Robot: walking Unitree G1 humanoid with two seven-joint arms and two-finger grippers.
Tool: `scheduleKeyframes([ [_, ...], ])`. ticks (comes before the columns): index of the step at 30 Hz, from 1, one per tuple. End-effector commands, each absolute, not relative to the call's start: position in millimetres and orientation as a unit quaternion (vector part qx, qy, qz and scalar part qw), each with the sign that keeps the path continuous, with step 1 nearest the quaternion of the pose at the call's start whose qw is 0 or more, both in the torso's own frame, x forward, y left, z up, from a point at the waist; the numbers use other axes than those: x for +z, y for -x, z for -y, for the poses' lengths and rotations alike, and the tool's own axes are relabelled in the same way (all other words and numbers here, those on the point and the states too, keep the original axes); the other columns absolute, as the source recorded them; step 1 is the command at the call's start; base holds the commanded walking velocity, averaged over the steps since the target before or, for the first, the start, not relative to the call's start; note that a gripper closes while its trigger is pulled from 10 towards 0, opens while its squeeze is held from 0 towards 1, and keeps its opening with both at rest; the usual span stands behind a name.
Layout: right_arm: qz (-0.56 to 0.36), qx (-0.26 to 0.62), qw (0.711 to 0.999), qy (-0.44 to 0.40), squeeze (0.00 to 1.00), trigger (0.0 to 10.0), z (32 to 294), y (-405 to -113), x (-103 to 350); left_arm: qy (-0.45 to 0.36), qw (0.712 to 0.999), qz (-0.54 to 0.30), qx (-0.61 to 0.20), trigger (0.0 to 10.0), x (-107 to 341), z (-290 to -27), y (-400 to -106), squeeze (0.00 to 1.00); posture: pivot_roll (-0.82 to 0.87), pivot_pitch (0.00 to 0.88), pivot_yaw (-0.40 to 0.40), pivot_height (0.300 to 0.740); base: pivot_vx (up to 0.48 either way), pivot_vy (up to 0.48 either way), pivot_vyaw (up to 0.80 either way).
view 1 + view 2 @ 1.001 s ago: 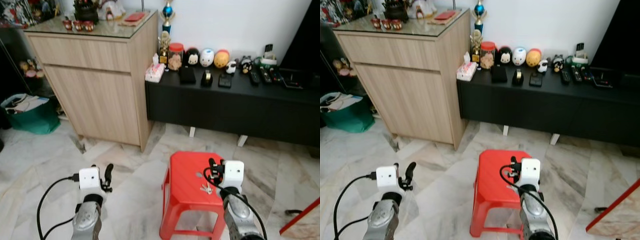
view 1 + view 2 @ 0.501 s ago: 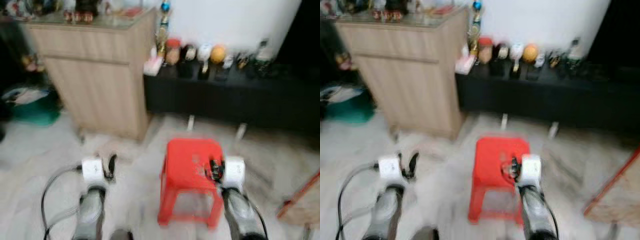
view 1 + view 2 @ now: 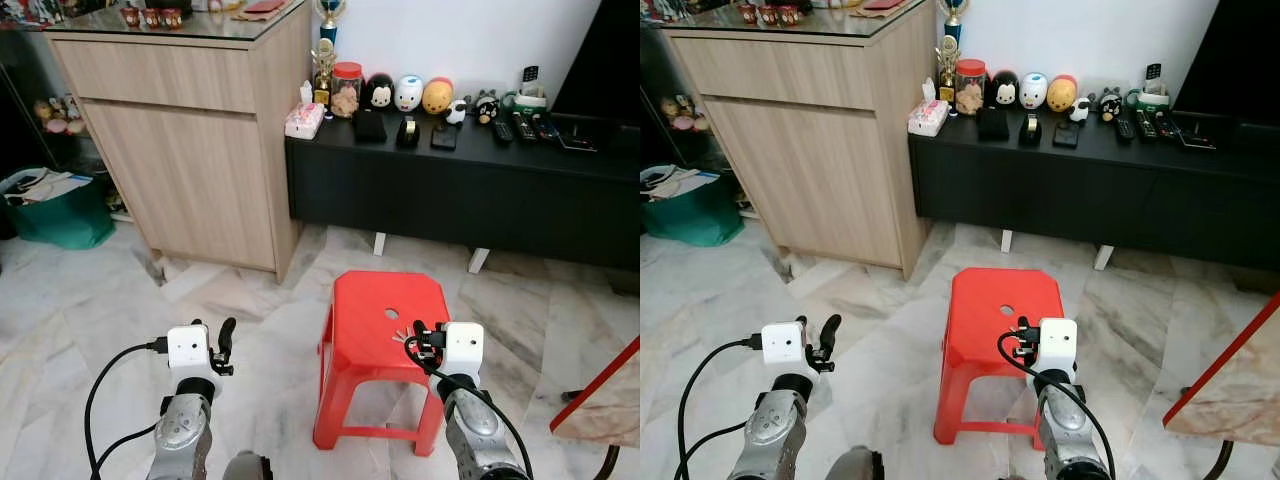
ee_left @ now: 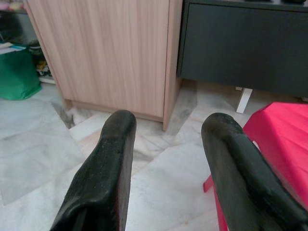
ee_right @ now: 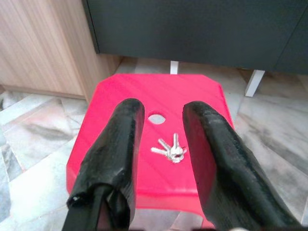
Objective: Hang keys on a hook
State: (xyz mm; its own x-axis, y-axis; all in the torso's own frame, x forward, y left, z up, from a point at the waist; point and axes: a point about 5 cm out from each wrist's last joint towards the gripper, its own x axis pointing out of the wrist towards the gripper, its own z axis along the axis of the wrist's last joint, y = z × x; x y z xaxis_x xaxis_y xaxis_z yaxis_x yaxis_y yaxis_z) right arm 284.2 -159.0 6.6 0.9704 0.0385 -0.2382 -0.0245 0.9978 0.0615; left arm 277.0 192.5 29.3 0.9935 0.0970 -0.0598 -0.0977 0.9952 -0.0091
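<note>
So this looks like the approach-to-pick stage, nothing grabbed yet. Going left to right: the left claw (image 3: 224, 345) is just parked over the marble floor (image 3: 90, 310) with its fingers (image 4: 103, 178) spread apart and nothing between them, facing the wooden cabinet (image 3: 190, 130). I'd guess it's idle for now.

The action is at the red stool (image 3: 372, 330). The keys (image 5: 169, 149) are lying flat on the seat, just beside the little round hole (image 5: 156, 118) in the middle. The right claw (image 5: 161, 144) is held above the near edge of the seat, fingers apart with the keys lined up in the gap, but not touching them as far as I can tell.

Next move, I'd say: drop straight down and close on the bunch. Flat keys on smooth plastic are fiddly, so the fingertips probably need to reach the seat itself. I can't make out a hook anywhere, so finding one comes after.
</note>
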Motion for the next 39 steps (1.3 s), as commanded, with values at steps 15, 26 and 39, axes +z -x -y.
scheduleKeyframes([
  [15,-0.119,0.000,0.991,-0.058,0.00,10.0,162,-286,8,0.024,0.998,-0.030,0.048,10.0,35,-189,-286,0.00,0.01,0.000,-0.019,0.630,0.000,0.000,0.00],
  [26,-0.121,0.002,0.991,-0.056,0.00,10.0,162,-286,8,0.024,0.998,-0.030,0.041,10.0,38,-186,-291,0.00,0.01,0.000,-0.019,0.630,0.000,0.000,0.00],
  [39,-0.118,0.001,0.992,-0.047,0.00,10.0,162,-289,11,0.011,0.999,-0.040,0.034,10.0,37,-184,-294,0.00,0.01,0.000,-0.017,0.630,0.094,0.000,0.28],
])
